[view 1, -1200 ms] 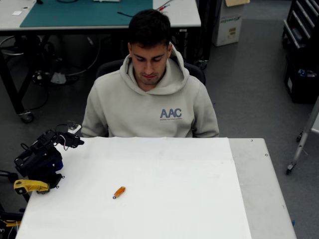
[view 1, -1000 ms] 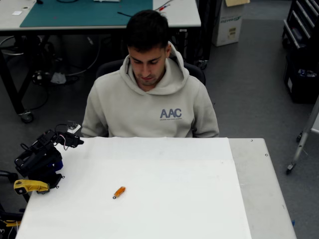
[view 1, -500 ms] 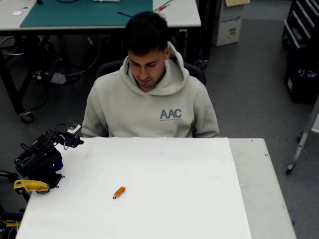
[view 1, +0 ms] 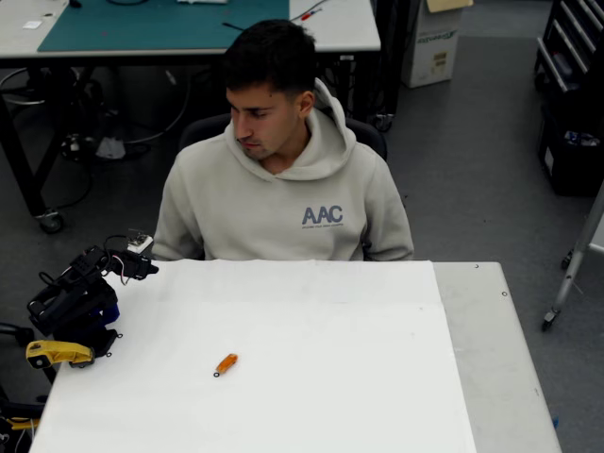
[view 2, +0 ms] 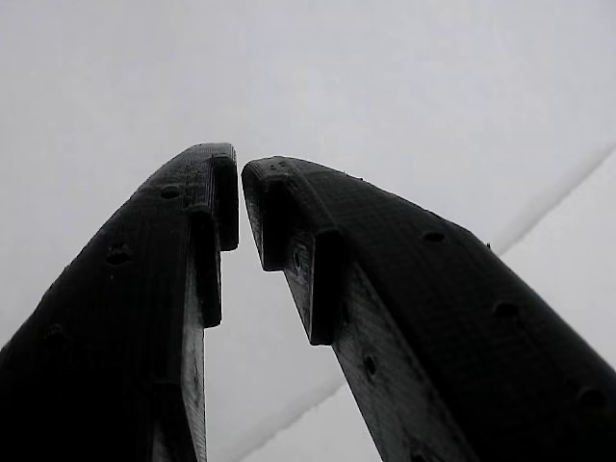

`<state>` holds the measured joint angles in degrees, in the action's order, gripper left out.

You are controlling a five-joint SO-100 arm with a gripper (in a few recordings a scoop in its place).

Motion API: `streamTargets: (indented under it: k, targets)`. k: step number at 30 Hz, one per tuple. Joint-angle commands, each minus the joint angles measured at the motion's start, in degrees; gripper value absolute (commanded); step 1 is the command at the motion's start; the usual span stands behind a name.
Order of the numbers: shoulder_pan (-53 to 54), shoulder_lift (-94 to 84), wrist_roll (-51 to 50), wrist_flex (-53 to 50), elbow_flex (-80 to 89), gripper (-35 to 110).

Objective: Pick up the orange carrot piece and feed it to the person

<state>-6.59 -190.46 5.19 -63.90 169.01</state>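
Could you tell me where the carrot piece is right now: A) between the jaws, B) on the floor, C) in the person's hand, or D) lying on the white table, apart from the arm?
D: the carrot piece lies alone on the table, right of the folded arm.

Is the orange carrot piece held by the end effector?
No, the orange carrot piece lies alone on the white table, apart from the end effector.

A white desk [view 1: 311, 377] fills the lower overhead view, with a bare grey margin along its right edge. Behind it stands a second bench with a green mat [view 1: 151, 24]. A cardboard box [view 1: 436, 42] rests on the grey floor [view 1: 472, 160].
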Motion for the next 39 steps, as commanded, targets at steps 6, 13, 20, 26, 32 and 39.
streamTargets:
  k: [6, 13, 20, 26, 32, 39]
  targets:
    - [-0.7, -0.8, 0.7, 0.0, -1.4, -2]
    - [-0.6, -0.6, 0.8, 0.1, -1.0, -3]
    - [0.2, 10.6, 0.8, 0.1, -3.7, -3]
    - [0.4, 20.9, 0.8, 0.1, -13.5, -3]
    - [4.0, 27.1, 0.7, 0.1, -22.8, -3]
    - [8.6, 38.0, 1.1, 0.1, -29.5, -3]
